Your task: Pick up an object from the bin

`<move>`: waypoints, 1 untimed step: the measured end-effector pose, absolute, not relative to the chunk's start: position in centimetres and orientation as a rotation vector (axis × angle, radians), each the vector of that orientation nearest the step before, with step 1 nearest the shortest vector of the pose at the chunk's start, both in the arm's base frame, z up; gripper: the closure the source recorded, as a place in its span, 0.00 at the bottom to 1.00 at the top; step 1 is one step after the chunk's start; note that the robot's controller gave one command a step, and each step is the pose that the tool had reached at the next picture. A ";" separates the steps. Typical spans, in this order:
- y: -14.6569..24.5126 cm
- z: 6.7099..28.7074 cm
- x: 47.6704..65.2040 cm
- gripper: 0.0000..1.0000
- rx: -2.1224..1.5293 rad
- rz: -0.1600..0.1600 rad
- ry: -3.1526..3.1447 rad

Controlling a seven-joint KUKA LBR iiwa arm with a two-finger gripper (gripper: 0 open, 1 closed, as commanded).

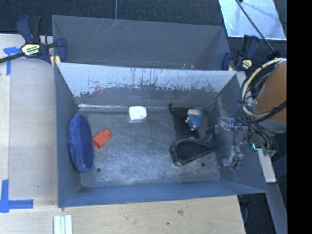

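1. My end effector [233, 152] hangs low against the right wall of the bin [146, 79]. I cannot tell whether it is spread or pressed together.
2. A black curved thing [192, 150] lies on the bin floor just to its left. Being nearest, it is, I judge, the likeliest pick.
3. A small blue-and-yellow thing [194, 118] sits just beyond it.
4. The white block [138, 113], orange block [102, 138] and blue oval [81, 143] lie well apart on the left, so they should not crowd a grasp.
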State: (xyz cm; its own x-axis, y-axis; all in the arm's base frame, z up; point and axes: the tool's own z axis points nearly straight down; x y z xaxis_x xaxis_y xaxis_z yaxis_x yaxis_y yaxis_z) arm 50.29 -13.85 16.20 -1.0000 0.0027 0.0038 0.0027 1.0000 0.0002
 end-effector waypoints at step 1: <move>-9.2 6.9 54.2 0.00 0.935 -0.003 -2.998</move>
State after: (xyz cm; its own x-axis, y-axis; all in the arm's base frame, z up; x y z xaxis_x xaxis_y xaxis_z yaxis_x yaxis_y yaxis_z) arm 54.21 -9.20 6.86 -0.8228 -0.5683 0.0004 -0.5683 0.8228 0.0021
